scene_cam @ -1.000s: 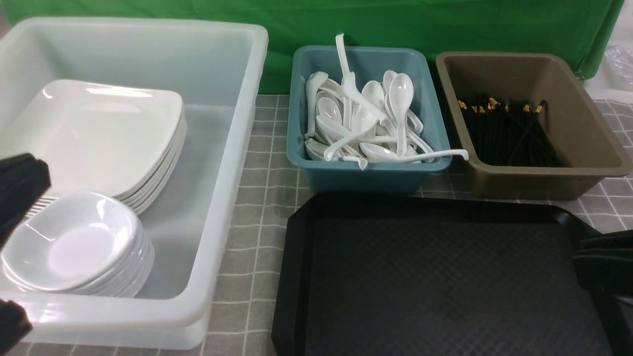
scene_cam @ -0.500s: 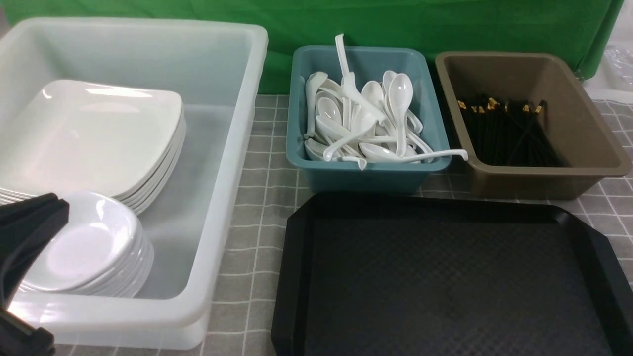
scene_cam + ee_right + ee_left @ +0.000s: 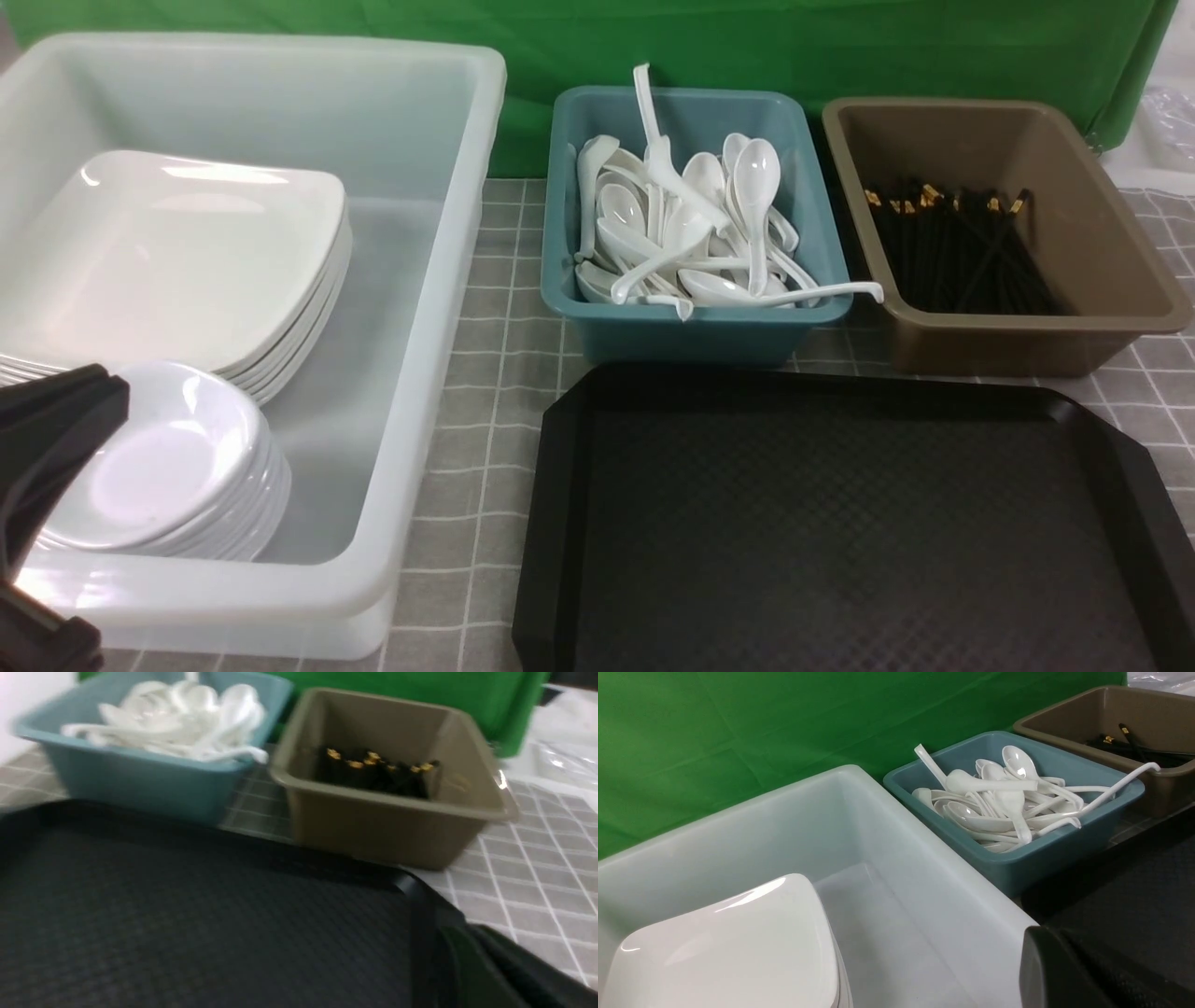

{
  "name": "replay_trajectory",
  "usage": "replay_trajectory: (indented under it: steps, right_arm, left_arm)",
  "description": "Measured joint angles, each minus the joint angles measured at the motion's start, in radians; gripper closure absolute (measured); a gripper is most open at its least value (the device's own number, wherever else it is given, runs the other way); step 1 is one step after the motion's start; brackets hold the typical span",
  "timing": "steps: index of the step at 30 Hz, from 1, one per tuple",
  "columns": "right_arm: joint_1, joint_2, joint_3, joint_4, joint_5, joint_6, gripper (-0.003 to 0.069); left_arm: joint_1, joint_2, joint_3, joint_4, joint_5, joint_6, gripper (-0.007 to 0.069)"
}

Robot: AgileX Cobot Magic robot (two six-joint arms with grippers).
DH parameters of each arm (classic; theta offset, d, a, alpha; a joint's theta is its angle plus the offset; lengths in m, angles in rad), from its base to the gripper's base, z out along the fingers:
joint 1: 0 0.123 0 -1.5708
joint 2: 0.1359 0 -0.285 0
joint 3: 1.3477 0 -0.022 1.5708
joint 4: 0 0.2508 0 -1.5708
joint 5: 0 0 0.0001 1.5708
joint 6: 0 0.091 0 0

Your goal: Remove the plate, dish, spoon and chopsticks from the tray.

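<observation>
The left fingers [image 3: 47, 523], state unclear, hover at the white tub's [image 3: 411, 373] 7 o'clock corner, over stacked dishes [image 3: 177, 457]. Plates [image 3: 187, 252] sit at 11 o'clock. Black tray [image 3: 840, 523] lies bare; right fingers probably unseen.

Tray [image 3: 840, 523] is showing matt black textured plastic. Plates [image 3: 177, 252] and spoons [image 3: 691, 233] are gleaming glossy white; tablecloth [image 3: 495, 373] is looking like checked cloth.

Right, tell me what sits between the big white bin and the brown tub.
In the front view, the teal tub full of white spoons sits between the white bin and the brown tub, with strips of checked cloth showing.
</observation>
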Motion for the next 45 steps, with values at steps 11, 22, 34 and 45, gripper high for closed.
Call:
replay_trajectory:
  steps: [11, 22, 34, 45]
  right_arm:
    - [0.014, -0.066, 0.017, -0.376, 0.122, 0.406, 0.0641]
    - [0.021, -0.066, 0.017, -0.403, 0.128, 0.438, 0.0638]
    - [0.021, -0.066, 0.017, -0.403, 0.128, 0.441, 0.0615]
    - [0.021, -0.066, 0.017, -0.403, 0.128, 0.441, 0.0586]
  left_arm:
    - [0.0, 0.001, 0.0, 0.02, -0.003, 0.0, 0.0611]
    - [0.0, 0.001, 0.0, 0.023, -0.003, 0.001, 0.0611]
    - [0.0, 0.001, 0.0, 0.023, -0.003, 0.0, 0.0611]
    - [0.0, 0.001, 0.004, 0.047, -0.045, -0.001, 0.0611]
